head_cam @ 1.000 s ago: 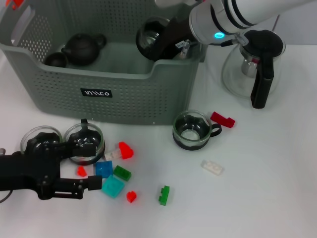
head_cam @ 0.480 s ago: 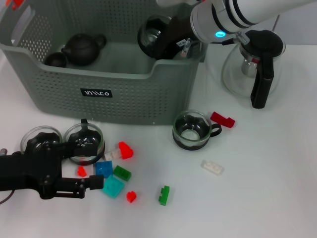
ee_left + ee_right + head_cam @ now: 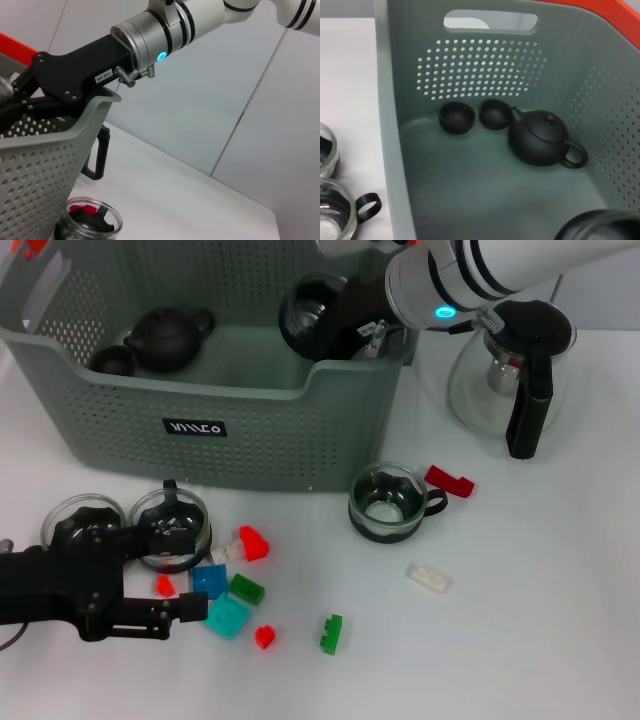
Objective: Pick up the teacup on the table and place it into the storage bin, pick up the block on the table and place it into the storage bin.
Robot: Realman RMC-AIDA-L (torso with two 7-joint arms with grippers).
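Observation:
The grey-green storage bin [image 3: 230,415] stands at the back left. Above its right inner side my right gripper [image 3: 335,320] is shut on a glass teacup [image 3: 303,312]; that cup's rim [image 3: 600,225] also shows in the right wrist view. Other glass teacups [image 3: 385,502] [image 3: 172,525] [image 3: 88,518] stand on the table. My left gripper [image 3: 185,575] is well above the table at the front left, open, with a small red block [image 3: 165,586] on the table below. Blue [image 3: 210,581], cyan [image 3: 228,617], green [image 3: 246,588] and red [image 3: 253,542] blocks lie just beside it.
Inside the bin are a black teapot [image 3: 540,137] and two small black cups [image 3: 456,118]. A glass pitcher with a black lid [image 3: 510,370] stands right of the bin. More blocks lie scattered: green [image 3: 331,633], white [image 3: 430,578], dark red [image 3: 450,481].
The right gripper with its teacup has shifted very slightly over the bin. The left arm has hardly moved.

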